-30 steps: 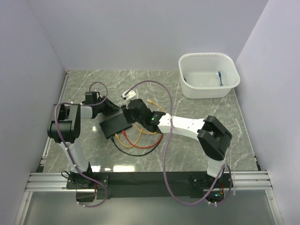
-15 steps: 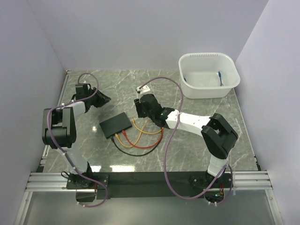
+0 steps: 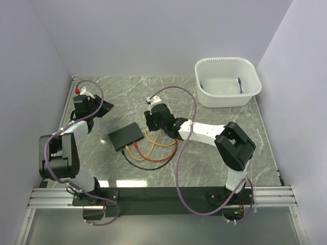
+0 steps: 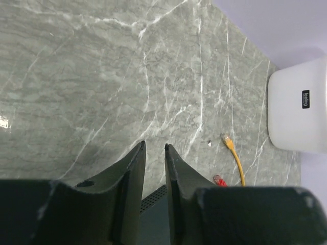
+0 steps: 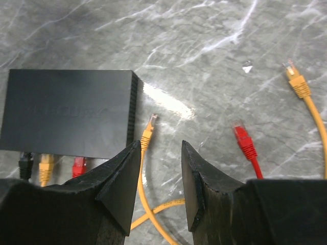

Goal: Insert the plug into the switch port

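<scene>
The flat black switch box (image 3: 126, 135) lies left of the table's middle, with black, orange and red plugs (image 5: 46, 163) seated in its near edge. It also shows in the right wrist view (image 5: 66, 112). A loose orange plug (image 5: 148, 130) lies beside the box's right side, just ahead of my right gripper (image 5: 161, 145), which is open and empty above its cable. A loose red plug (image 5: 242, 135) and another orange plug (image 5: 296, 79) lie further right. My left gripper (image 4: 153, 148) is at the far left (image 3: 99, 108), its jaws a narrow gap apart with nothing between them.
A white tub (image 3: 227, 81) stands at the back right with a blue cable (image 3: 239, 86) inside. Orange, red and black cables (image 3: 153, 153) loop in front of the box. Walls close in on the left, back and right.
My left arm has swung away from the box to the far left. My right gripper has shifted slightly right from the box's far corner and now hovers by the loose plugs.
</scene>
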